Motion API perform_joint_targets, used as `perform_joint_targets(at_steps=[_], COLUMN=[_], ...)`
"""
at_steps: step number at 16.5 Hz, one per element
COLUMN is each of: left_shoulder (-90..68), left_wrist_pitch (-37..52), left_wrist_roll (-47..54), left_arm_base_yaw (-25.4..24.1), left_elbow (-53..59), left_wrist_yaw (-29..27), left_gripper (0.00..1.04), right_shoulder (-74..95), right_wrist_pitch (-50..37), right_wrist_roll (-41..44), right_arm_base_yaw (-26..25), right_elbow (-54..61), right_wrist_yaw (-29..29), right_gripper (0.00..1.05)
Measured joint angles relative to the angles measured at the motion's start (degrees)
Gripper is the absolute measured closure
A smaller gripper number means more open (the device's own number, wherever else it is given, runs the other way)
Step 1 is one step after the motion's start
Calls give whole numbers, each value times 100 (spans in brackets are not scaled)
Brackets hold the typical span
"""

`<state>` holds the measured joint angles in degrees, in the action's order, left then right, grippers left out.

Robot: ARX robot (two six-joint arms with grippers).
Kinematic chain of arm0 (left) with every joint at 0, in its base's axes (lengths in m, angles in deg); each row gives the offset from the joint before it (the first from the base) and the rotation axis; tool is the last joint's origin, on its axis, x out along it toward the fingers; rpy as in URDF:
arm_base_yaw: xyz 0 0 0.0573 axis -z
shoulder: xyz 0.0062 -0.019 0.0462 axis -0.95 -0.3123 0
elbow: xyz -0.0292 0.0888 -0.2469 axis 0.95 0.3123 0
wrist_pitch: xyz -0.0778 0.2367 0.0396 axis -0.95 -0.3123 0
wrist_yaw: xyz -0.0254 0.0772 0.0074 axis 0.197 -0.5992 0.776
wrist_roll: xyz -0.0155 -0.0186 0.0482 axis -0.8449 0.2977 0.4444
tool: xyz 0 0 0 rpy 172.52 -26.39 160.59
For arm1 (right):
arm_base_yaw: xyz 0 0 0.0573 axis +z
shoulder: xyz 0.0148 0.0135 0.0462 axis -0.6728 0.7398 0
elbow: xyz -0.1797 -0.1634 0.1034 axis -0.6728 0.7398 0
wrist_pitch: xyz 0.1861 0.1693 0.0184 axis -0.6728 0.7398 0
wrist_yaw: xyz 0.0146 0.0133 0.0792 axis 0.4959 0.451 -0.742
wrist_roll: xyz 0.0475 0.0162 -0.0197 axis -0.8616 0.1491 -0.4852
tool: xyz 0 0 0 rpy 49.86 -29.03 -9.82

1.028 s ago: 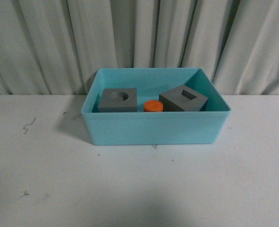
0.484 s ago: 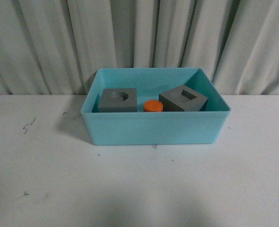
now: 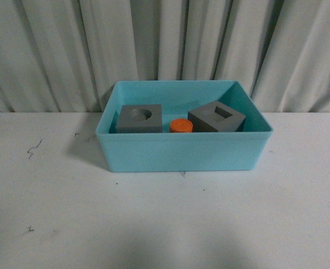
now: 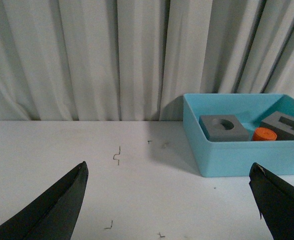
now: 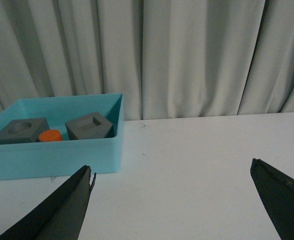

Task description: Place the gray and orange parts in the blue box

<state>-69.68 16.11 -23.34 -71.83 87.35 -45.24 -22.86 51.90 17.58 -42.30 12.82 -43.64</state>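
Inside box (image 3: pixel 181 154): both cubes (image 3: pixel 139 119) & cylinder (image 3: pixel 181 125) (job looks done). Both grippers (image 4: pixel 166 200) (image 5: pixel 171 200) spread wide, empty; next: nothing but park.

Smooth plastic blue box (image 3: pixel 181 151), matte gray cubes (image 3: pixel 139 119), pleated cloth curtain (image 3: pixel 165 45).

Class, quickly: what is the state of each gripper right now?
Left gripper: open, holding nothing, above the bare table.
Right gripper: open, holding nothing, above the bare table.
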Motion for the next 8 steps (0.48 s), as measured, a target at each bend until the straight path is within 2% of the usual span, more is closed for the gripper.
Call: perform_joint_targets(at_steps=[8], left_shoulder=[0], left_wrist_pitch=[0], left_wrist_roll=[0], left_arm_base_yaw=[0], left_elbow=[0], left_wrist_yaw=[0], left_gripper=[7], right_shoulder=[0], right_wrist_pitch=[0], right_wrist_roll=[0], right_arm_base_yaw=[0], right_elbow=[0], right_wrist_yaw=[0], right_gripper=[6])
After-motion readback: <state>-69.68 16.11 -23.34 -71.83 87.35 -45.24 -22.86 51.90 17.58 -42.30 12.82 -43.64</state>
